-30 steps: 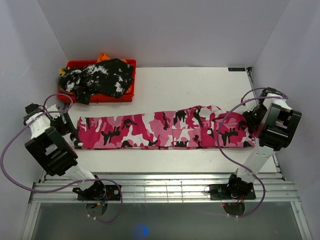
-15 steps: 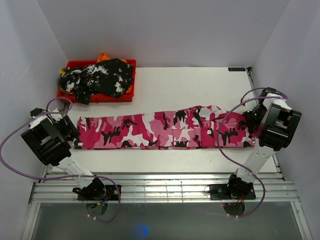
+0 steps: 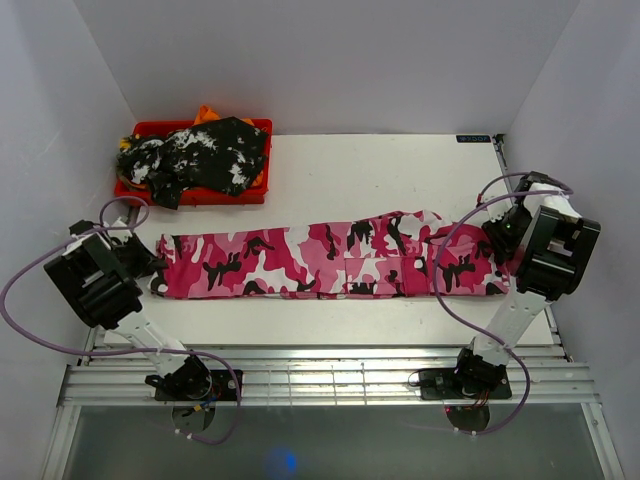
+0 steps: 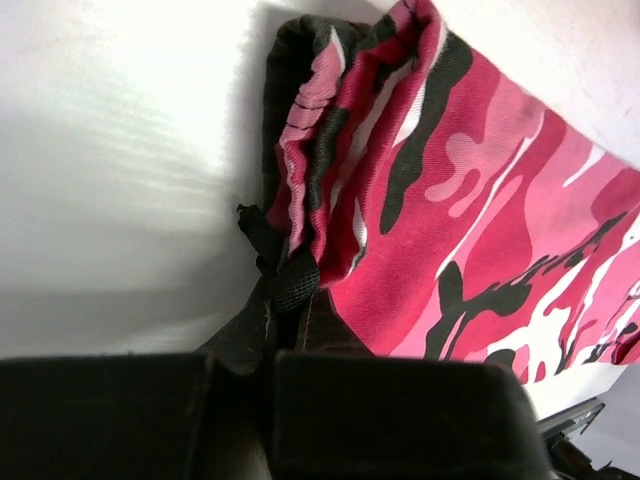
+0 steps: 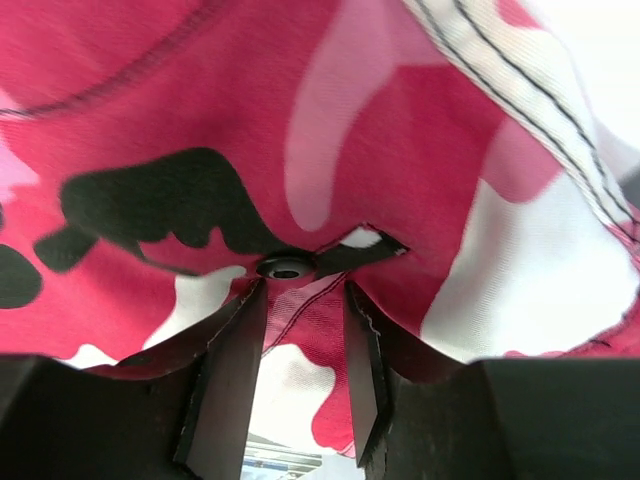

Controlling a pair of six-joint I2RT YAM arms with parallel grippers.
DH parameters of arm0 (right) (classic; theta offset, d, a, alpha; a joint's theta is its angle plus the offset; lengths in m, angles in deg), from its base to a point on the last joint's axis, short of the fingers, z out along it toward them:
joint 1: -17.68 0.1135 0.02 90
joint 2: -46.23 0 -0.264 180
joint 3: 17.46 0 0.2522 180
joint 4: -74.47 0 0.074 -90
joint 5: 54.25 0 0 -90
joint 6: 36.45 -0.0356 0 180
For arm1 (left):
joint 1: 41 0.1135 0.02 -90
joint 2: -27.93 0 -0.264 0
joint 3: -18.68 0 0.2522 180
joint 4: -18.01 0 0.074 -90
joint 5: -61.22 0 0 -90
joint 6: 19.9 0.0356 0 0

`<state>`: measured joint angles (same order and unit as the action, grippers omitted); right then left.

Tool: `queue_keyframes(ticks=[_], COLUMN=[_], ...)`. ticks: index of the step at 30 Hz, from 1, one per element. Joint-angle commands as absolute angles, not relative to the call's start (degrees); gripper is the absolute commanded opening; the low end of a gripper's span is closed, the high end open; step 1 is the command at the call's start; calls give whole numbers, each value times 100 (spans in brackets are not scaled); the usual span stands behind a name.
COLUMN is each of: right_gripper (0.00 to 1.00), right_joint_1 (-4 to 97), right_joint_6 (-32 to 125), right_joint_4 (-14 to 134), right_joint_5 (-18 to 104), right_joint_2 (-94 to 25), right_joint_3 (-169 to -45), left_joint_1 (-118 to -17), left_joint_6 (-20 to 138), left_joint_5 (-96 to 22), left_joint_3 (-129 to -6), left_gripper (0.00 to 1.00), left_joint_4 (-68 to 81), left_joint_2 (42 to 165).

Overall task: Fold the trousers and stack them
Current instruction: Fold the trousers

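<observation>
trousers (image 3: 330, 262), the pink/white/black camo pair, lie as one long flat strip across the middle of the table (image 3: 380, 170). cuffs point to 9 o'clock and the waist to 3 o'clock in the top view. left gripper (image 4: 283, 300) is clamped on the bunched cuff hem. right gripper (image 5: 297, 300) is closing its jaws on a pinch of waist cloth beside a small metal eyelet (image 5: 285, 267). black-and-white mottled garment (image 3: 205, 155) sits heaped in a red tray (image 3: 222, 196) at 11 o'clock, well apart from the strip.

step in hand, judged: an end-to-end fold. to do it well:
- lift both ends just clear of the table.
- carry one end over the other along the 9–3 line.
- keep the strip taut so the layers land edge on edge.
- go slow, since the left pinch looks thin and sits at the very hem, so it may slip.

views: the top view gives the full layout and both ends, but the wrists hide the jaws. the left wrist view shows the hem gathered, seemingly lifted. the right wrist view shows cloth between the fingers (image 5: 232, 370) and only a bit of the table.
</observation>
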<state>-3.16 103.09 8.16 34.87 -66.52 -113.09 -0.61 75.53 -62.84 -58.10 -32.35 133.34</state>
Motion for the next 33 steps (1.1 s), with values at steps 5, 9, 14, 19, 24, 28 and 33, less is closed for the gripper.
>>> queue_keyframes(ticks=[5, 9, 14, 19, 24, 28, 33], right_gripper=[39, 37, 36, 37, 40, 42, 46], right_joint_1=[97, 676, 1380, 2110, 2041, 1734, 890], right_joint_6=[10242, 10101, 9768, 9434, 9292, 9345, 9494], right_joint_4=[464, 420, 297, 8, -616, -933, -1057], right_joint_5=[4294, 4682, 5349, 6184, 6678, 6555, 5897], right_joint_2=[-6241, -5934, -5774, -5897, -6029, -5968, -5994], right_joint_3=[-11112, -10691, -10566, -11240, -12156, -12587, -12623], left_joint_1=[163, 295, 286, -12, -1397, -2515, -4053], left_joint_6=[7993, 8424, 8986, 9110, 8463, 7427, 5931], left_joint_5=[-5955, -5822, -6111, -6849, -7202, -7307, -6431], left_joint_3=[-6914, -7707, -8533, -9175, -9150, -8852, -8263], left_gripper=[0, 0, 0, 0, 0, 0, 0], left_joint_4=[-4380, -4926, -5742, -6438, -6440, -5940, -4499], left_joint_2=[12822, 12611, 12348, 12268, 11952, 11803, 11565])
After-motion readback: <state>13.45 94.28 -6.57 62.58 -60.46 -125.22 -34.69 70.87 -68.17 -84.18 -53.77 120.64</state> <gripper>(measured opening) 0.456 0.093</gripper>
